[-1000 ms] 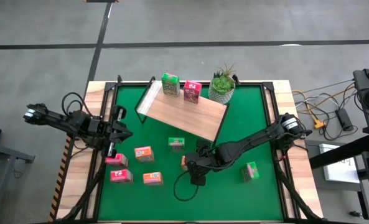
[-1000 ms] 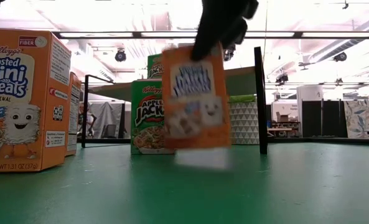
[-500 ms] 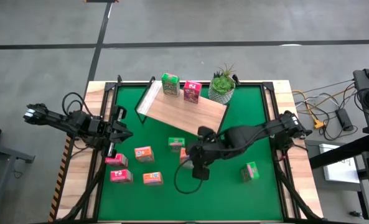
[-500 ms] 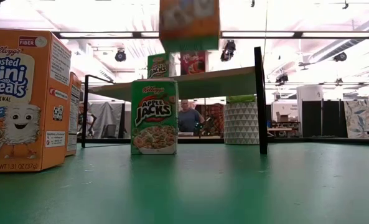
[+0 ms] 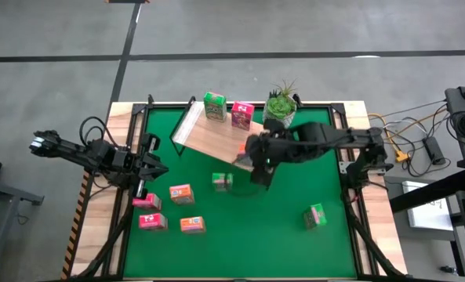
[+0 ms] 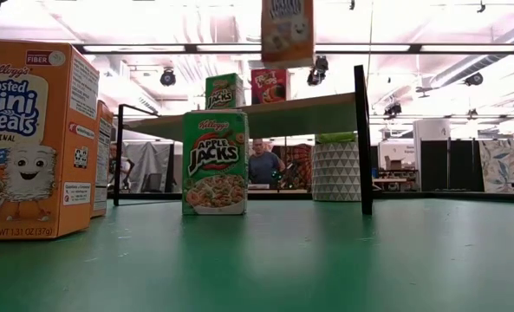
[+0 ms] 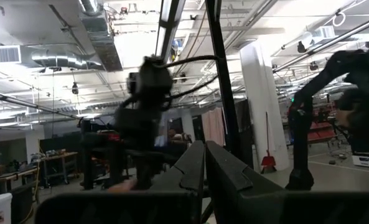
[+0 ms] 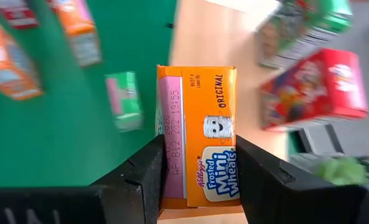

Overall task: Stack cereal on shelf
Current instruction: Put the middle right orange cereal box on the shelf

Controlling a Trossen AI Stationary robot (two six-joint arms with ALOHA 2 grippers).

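**Q.** What did the held box look like, and where was it?

**A.** The orange cereal box in my right pincer was a small carton with a pink end panel, a white label mark and a little cartoon face. It hung in the air above the near edge of the shelf, the light-wood board standing over the green mat. On the shelf's far side stood a green box and a pink-red box, with a potted plant just beside them.

**Q.** What room was open around it?

**A.** The middle and near part of the board lay bare. Below, another green box stood on the mat just off the shelf's near edge; one more green box stood well apart toward my right side. Four orange and pink-red boxes clustered near my left pincer.

**Q.** And the pincers?

**A.** My right fingers pressed the orange box on both sides, about half spread. My left pincer rested at the mat's left edge, fully closed, holding nothing.
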